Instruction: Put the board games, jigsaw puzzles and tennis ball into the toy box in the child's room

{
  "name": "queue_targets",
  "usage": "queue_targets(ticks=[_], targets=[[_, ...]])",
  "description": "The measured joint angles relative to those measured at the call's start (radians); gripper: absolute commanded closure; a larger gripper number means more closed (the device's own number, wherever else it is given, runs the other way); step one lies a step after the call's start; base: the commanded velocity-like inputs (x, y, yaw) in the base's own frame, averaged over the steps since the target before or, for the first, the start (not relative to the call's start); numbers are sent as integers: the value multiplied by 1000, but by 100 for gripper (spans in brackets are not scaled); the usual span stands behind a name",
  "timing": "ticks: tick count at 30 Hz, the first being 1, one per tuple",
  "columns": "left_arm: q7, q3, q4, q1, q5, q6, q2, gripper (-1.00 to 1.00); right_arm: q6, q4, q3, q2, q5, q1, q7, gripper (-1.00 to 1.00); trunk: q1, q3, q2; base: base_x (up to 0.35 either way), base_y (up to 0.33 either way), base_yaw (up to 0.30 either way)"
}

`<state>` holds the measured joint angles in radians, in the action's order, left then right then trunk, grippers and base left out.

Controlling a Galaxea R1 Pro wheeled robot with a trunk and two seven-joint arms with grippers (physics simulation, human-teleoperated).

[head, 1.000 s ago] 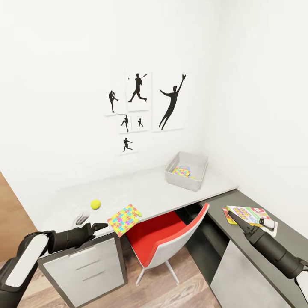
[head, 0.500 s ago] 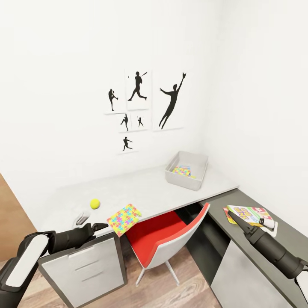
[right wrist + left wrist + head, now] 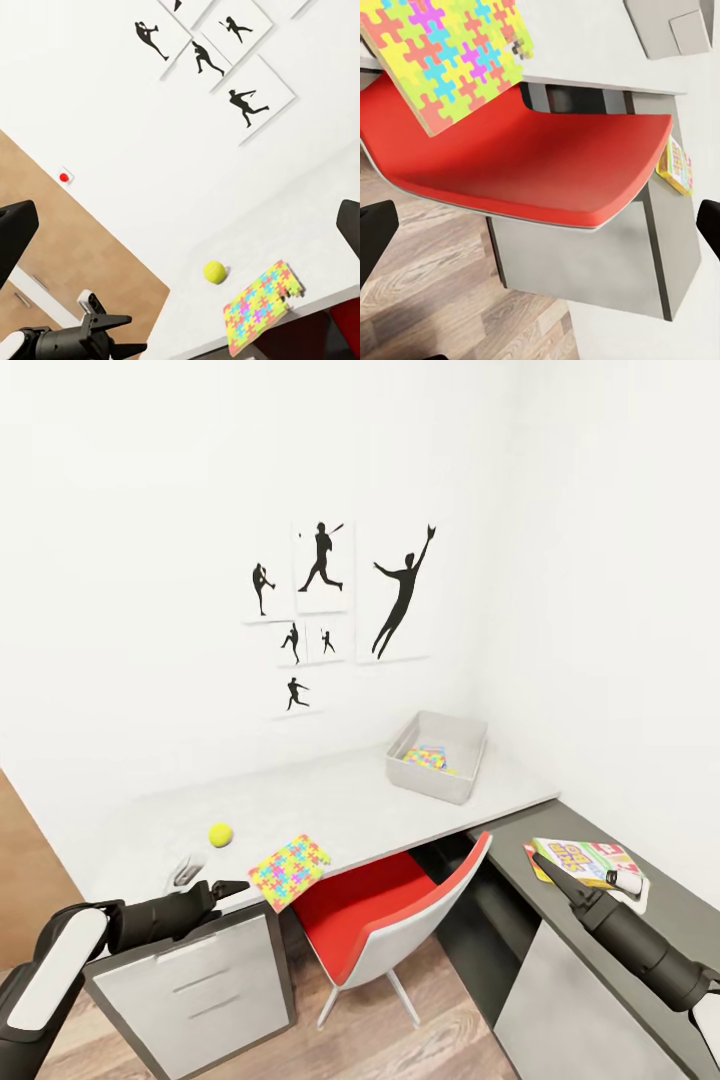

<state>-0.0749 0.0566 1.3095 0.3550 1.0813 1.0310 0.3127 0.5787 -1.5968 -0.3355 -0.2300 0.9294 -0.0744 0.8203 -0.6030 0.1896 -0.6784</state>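
Observation:
The light grey toy box (image 3: pixel 437 758) stands at the far right of the table (image 3: pixel 330 800), with one jigsaw puzzle (image 3: pixel 430 759) lying inside it. A second jigsaw puzzle (image 3: pixel 291 871) overhangs the table's front edge, and it also shows in the wrist views (image 3: pixel 450 52) (image 3: pixel 262 304). The tennis ball (image 3: pixel 220 834) (image 3: pixel 214 271) rests left of that puzzle. A board game (image 3: pixel 585 860) lies on the lower dark wing. My left gripper (image 3: pixel 215 890) hovers open just left of the overhanging puzzle. My right gripper (image 3: pixel 540 865) is open at the board game's near edge. The bed is out of view.
A red chair (image 3: pixel 390 920) is tucked under the table between my arms, its seat (image 3: pixel 532 161) below the puzzle's edge. White drawers (image 3: pixel 205 985) sit under the table's left end. Silhouette posters (image 3: pixel 325 595) hang on the wall, and wood flooring (image 3: pixel 440 1030) lies beneath.
The whole picture has shifted slightly, so the camera has moved a little. Both arms hold nearly the same pose and nothing has been taken hold of.

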Motion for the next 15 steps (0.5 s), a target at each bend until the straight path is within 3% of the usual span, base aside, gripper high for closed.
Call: queue_targets(ticks=[9,15], targets=[[-11,0,-97,2,2,-9,-5,-100,0,0,0,1,0,0,1,-100,-35,28,-63,0,0,0],[-111,-1,-134,3,-2,-14,-6,-100,-1,0,0,3,0,0,3,-100,-58,47,-105,0,0,0]])
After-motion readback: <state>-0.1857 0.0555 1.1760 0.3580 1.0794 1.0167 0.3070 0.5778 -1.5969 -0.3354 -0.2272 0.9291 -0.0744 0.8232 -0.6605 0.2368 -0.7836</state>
